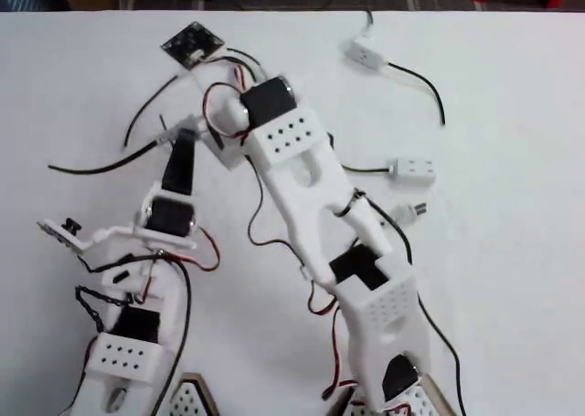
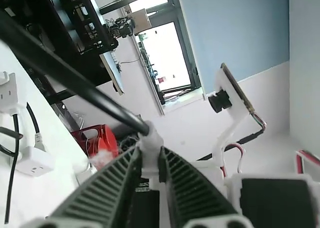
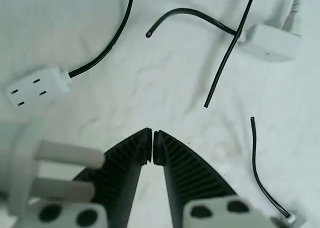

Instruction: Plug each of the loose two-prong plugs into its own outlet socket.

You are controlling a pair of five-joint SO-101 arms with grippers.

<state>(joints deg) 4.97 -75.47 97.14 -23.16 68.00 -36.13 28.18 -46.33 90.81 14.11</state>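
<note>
On the white table [image 1: 512, 325], a white plastic outlet socket block [image 1: 366, 53] lies near the far edge, right of centre. A second white socket block [image 1: 412, 169] lies nearer and a little to the right. Just in front of it, beside the right arm [image 1: 302, 187], lies a loose white two-prong plug [image 1: 413, 212]. At the left, another white plug [image 2: 148, 137] sits between the left gripper's [image 2: 150, 154] fingers, and its black cord [image 1: 101, 165] runs leftward over the table.

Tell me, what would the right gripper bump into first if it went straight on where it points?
Probably the bare table, just past the right gripper and its shut tips. A black cable has its loose end farther along that line, though depth is hard to judge.
</note>
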